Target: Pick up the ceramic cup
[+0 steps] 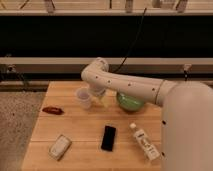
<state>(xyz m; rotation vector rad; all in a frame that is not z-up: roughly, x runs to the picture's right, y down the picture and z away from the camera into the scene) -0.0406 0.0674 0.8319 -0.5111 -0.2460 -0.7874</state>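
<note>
With tool [101, 100] wide open, empty, just beside ceramic cup [84, 98]: may tip it if closed off-centre.

White arm [131, 86] bends downward, gripper [100, 99] hanging at its end, jaws apparently apart.

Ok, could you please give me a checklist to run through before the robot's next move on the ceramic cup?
1. The ceramic cup stands upright on the table: ok.
2. The gripper is open: ok.
3. The gripper is down at cup height, close beside the cup: not ok, it is still too high.
4. The cup's wall sits between the gripper's fingers: not ok, the gripper is still above cup height.
5. The green bowl is apart from the cup, on the gripper's far side: ok.
6. The cup is lifted off the table: not ok, it rests on the wood.
</note>
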